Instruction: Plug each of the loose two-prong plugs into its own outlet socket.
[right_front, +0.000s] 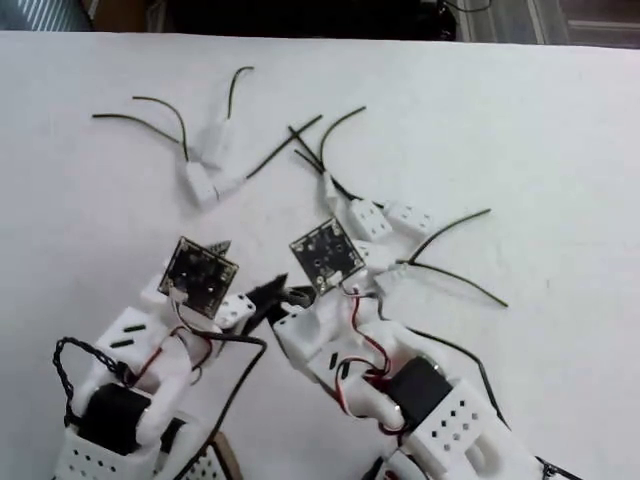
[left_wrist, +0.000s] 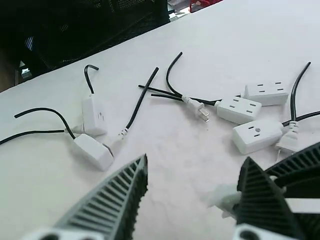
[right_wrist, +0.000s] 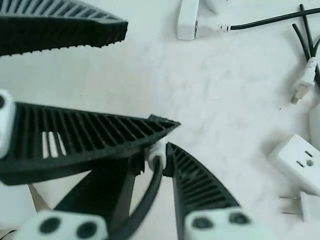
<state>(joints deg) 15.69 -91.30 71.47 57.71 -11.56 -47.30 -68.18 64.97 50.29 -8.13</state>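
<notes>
My right gripper (right_wrist: 159, 152) is shut on a small white plug (right_wrist: 154, 159) whose black cord (right_wrist: 149, 192) runs back between the fingers. My left gripper (left_wrist: 195, 161) stands open just above the table, one finger close to the held plug (left_wrist: 222, 197). The two grippers meet at the table's near middle (right_front: 275, 296). A loose two-prong plug (left_wrist: 201, 111) lies beside three white outlet blocks (left_wrist: 239, 109) (left_wrist: 266, 92) (left_wrist: 256, 135). Another plug (left_wrist: 286, 142) rests against the nearest block. Farther left lie two white blocks (left_wrist: 93, 116) (left_wrist: 93, 151) with cords.
Black cords (right_front: 440, 265) trail from the right cluster toward the table's right side. More cords (right_front: 150, 115) fan out from the left cluster (right_front: 205, 175) at the back. Bare white tabletop (right_front: 520, 130) stretches to the far right and far left.
</notes>
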